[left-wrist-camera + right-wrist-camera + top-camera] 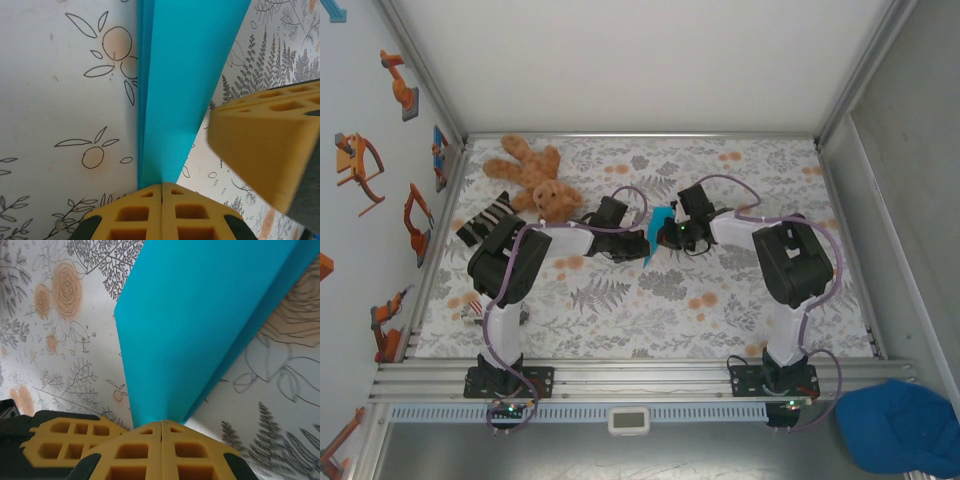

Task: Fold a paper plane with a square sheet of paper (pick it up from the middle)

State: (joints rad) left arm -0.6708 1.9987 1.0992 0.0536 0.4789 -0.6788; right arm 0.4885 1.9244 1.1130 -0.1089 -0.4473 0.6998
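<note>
Bright, even light, soft shadows; the square sheet of paper (190, 75) shows sharp, nearest foreground slightly blurred.

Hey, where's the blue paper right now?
In the top view, the folded blue paper is held at mid-table, right of the teddy bear, pinched by the left fingers and right fingers.

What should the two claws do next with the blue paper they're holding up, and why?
Probably lay the folded cyan paper flat on the floral mat together. The left claw and right claw are both shut on it, holding it upright rather than flat, so no crease can be pressed.
</note>
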